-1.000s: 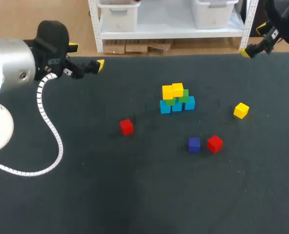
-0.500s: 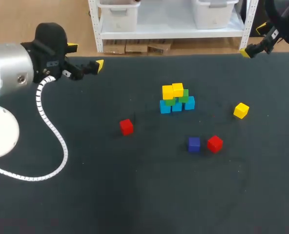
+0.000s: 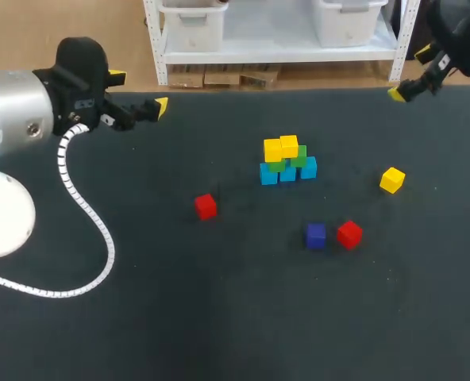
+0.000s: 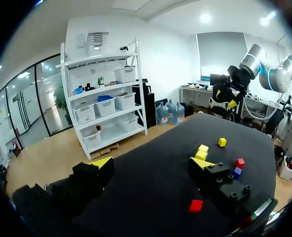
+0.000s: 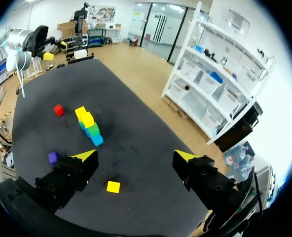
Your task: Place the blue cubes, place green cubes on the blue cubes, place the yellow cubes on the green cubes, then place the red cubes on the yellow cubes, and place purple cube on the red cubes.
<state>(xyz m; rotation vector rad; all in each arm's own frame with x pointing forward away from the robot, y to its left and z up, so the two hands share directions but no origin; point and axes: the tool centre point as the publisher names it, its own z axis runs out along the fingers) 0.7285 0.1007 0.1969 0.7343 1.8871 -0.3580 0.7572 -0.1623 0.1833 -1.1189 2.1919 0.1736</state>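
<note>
A stack stands mid-table: blue cubes (image 3: 288,172) at the base, green cubes (image 3: 298,155) on them, two yellow cubes (image 3: 281,148) on top. A loose yellow cube (image 3: 391,180) lies to its right. One red cube (image 3: 206,206) lies to the left, another red cube (image 3: 349,234) beside the purple cube (image 3: 316,235) in front. My left gripper (image 3: 140,91) hangs open over the far left edge, my right gripper (image 3: 410,75) open over the far right corner. Both are empty. In the right wrist view the right gripper (image 5: 135,155) has the loose yellow cube (image 5: 113,186) below it and the stack (image 5: 88,123) ahead.
The dark table (image 3: 219,317) is bare across its near half. In the left wrist view the left gripper (image 4: 151,163) looks across the table at the stack (image 4: 202,152), a red cube (image 4: 196,205) and my right arm (image 4: 230,96) far off.
My right gripper has dipped slightly toward the table's far right corner. My left arm shifted a little at first, then held still. No cube has moved.
</note>
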